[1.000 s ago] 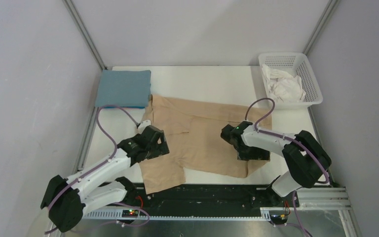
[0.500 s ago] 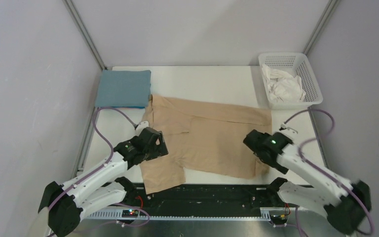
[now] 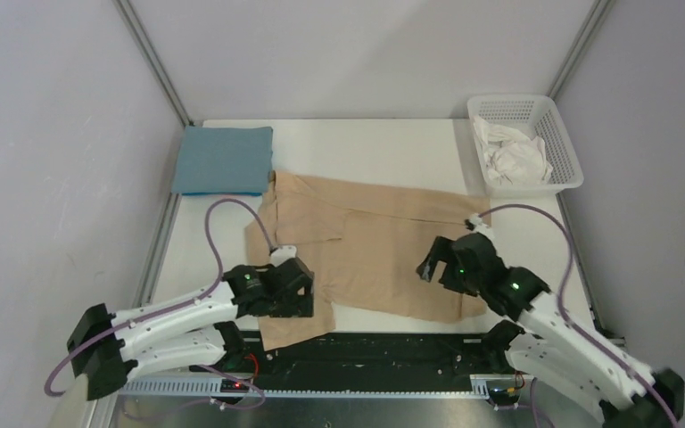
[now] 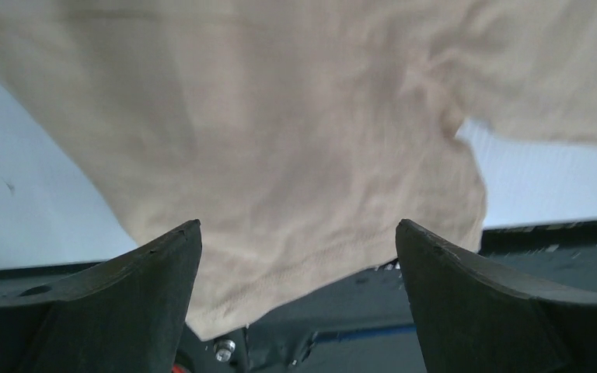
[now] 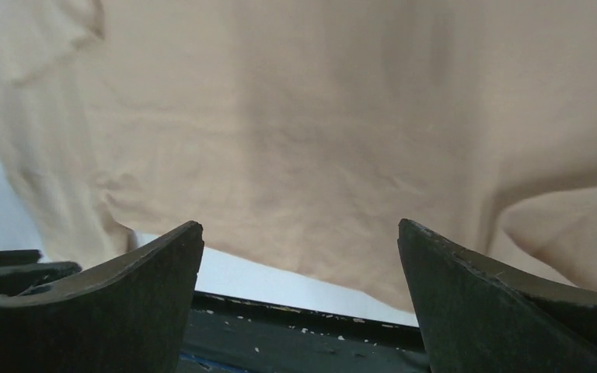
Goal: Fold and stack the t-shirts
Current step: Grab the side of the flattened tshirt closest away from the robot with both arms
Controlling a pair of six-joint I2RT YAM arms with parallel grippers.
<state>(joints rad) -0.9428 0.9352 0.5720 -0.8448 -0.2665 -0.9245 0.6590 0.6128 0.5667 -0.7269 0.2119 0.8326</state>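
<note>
We judge the tan t-shirt [image 3: 375, 245] light and limp, best pinched at its hem corners. It lies spread across the middle of the table [image 3: 366, 143], one flap spilling over the near edge. The teal t-shirt [image 3: 223, 159] sits folded at the far left corner. Our left gripper [image 4: 295, 233] and right gripper [image 5: 299, 233] hover jaws apart above the near hem, holding nothing. The arms hide parts of that hem.

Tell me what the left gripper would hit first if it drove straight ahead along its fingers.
The tan t-shirt, its near hem straight ahead of the open left gripper. Depth is unclear, but nothing shows in front of it.
</note>
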